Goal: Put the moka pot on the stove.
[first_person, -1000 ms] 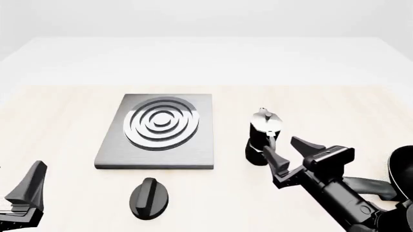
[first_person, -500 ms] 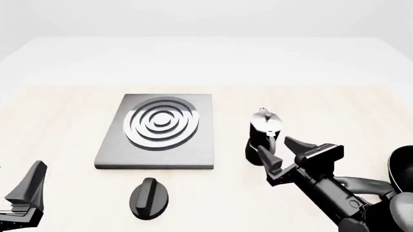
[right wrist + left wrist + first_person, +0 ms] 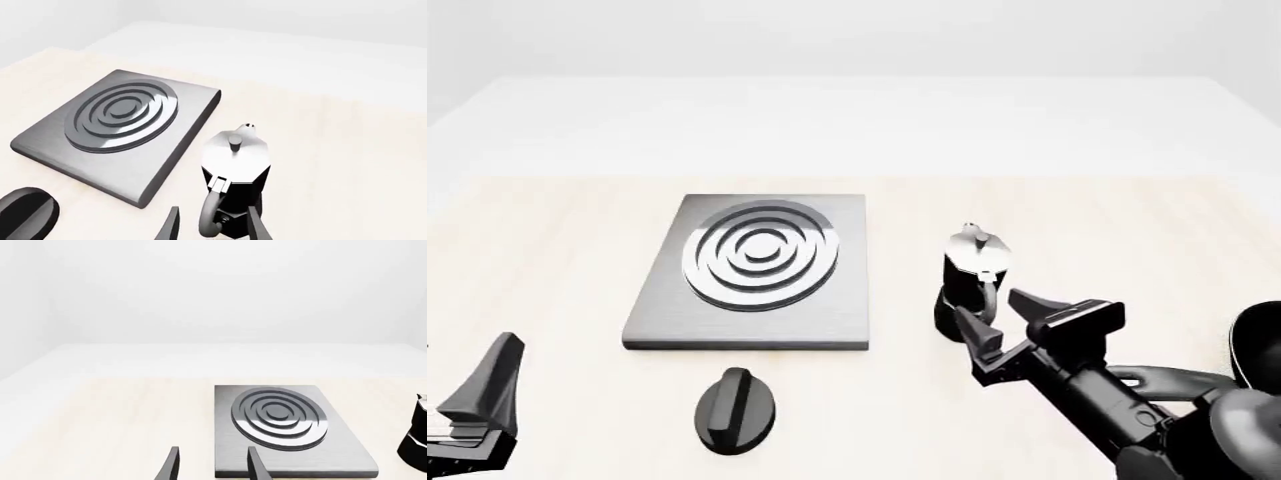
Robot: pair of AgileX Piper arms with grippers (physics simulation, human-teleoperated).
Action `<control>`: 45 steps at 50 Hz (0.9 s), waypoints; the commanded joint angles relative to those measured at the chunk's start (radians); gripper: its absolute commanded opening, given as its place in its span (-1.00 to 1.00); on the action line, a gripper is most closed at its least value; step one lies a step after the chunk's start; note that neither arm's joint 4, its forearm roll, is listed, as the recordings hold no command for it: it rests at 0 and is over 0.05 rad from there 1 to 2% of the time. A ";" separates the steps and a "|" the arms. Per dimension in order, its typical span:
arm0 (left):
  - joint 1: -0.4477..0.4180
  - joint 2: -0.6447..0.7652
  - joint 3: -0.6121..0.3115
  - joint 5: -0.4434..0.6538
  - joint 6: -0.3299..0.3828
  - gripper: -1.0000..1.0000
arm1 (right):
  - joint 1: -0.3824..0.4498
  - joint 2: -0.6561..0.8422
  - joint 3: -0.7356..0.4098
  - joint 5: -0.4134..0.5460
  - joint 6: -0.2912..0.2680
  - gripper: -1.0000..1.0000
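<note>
The moka pot [image 3: 970, 281] stands upright on the table to the right of the stove [image 3: 757, 270], with its handle toward me. It also shows in the right wrist view [image 3: 235, 186], and its edge shows in the left wrist view [image 3: 417, 440]. The stove also shows in the left wrist view [image 3: 287, 430] and the right wrist view [image 3: 120, 125]. My right gripper [image 3: 1005, 318] is open, its fingertips on either side of the pot's handle [image 3: 212, 215], not touching it. My left gripper [image 3: 210, 470] is open and empty, low at the table's front left, short of the stove.
A black oval knob [image 3: 735, 408] lies on the table in front of the stove; it also shows in the right wrist view [image 3: 25, 212]. A black pan's edge [image 3: 1257, 345] shows at the far right, beside my right arm.
My right gripper has moved forward and left toward the moka pot, its fingers now flanking the handle. The left arm, pot and stove have not moved.
</note>
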 commanded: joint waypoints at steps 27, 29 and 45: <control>0.000 0.000 0.000 0.000 0.000 1.00 | 0.010 -0.090 0.037 0.015 -0.005 -1.00; 0.000 0.000 0.000 0.000 0.000 1.00 | 0.007 -0.164 0.047 0.051 -0.021 -1.00; 0.000 0.000 0.000 0.000 0.000 1.00 | -0.008 -0.372 0.042 0.202 -0.061 -1.00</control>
